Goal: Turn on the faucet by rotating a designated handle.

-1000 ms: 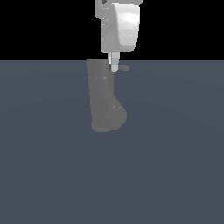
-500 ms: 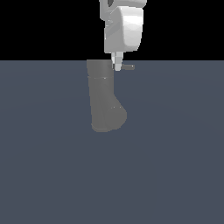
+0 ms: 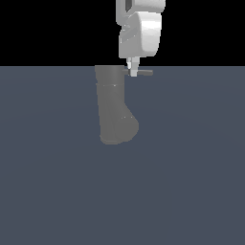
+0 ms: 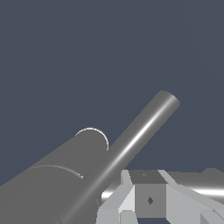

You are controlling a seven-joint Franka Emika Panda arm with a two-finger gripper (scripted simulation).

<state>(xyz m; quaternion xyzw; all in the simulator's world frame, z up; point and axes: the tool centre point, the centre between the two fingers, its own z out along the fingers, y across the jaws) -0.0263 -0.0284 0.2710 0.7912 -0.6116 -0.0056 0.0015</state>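
Note:
In the exterior view the faucet (image 3: 114,107) is a thick matte grey cylinder ending in a rounded bulge at its lower end. Its handle (image 3: 143,72), a thin round rod, sticks out from the top toward the exterior view's right. My white gripper (image 3: 132,66) comes down from above, and its narrow fingertips touch the handle close to the faucet. The fingers look pressed together, with nothing held between them. The wrist view shows the faucet (image 4: 61,175), a glossy rod beside it, and the gripper (image 4: 149,199) in front of a pale bar.
A flat blue-grey floor (image 3: 191,182) spreads around the faucet. Black background fills the space above its far edge, behind the arm.
My gripper has shifted toward the exterior view's right. The handle's free end now reaches farther right than one second ago. The faucet body has stayed put.

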